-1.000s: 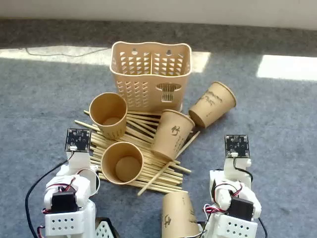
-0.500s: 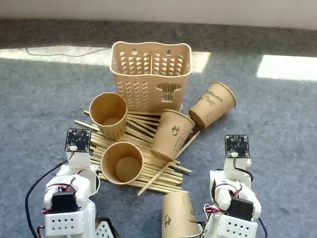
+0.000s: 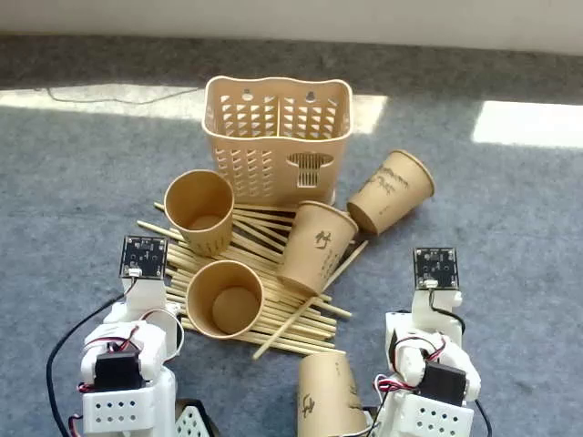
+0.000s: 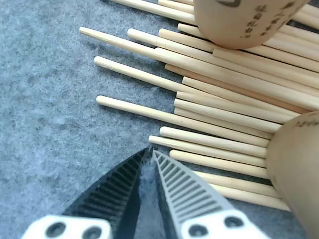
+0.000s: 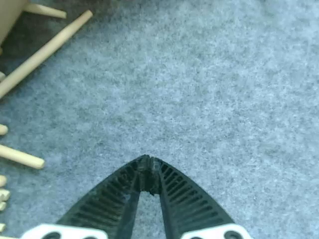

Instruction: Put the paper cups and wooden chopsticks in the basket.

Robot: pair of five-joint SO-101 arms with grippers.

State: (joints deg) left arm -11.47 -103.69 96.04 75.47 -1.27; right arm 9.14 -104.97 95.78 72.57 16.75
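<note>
A tan slotted basket [image 3: 278,137] stands upright at the back of the grey carpet. In front of it lies a spread of wooden chopsticks [image 3: 273,291] [image 4: 224,99]. Two paper cups stand open-side up on the pile [image 3: 199,210] [image 3: 225,298]; a third [image 3: 317,246] lies on its side there. Another cup [image 3: 392,192] lies on its side right of the basket, and one more [image 3: 330,396] lies near the front between the arms. My left gripper [image 4: 151,152] is shut, its tips just off the chopstick ends. My right gripper [image 5: 148,160] is shut over bare carpet.
Both arm bases sit at the front edge, the left one [image 3: 127,373] beside the chopstick pile and the right one [image 3: 428,382] beside the fallen cup. A thin cable [image 3: 109,91] runs along the carpet at the back left. A pale wall base borders the far side.
</note>
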